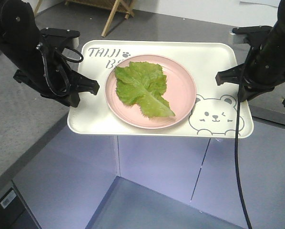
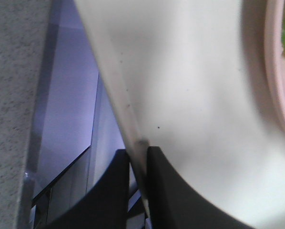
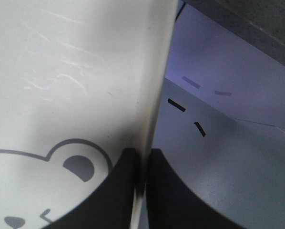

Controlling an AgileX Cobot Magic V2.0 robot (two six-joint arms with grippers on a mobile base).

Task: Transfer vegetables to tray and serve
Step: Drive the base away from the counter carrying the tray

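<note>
While fingers pinch the smooth tray, crinkly lettuce lies flat

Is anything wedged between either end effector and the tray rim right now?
Nothing visible. The left end effector grips the left rim of the tray directly, and the right end effector grips the right rim the same way. The pink plate with the lettuce sits mid-tray, apart from both.

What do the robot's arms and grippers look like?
The left arm and right arm are matte black. The left gripper and right gripper each have two curved black fingers. Black cables loop around the left arm; one long black cable hangs below the right. No markings show.
</note>
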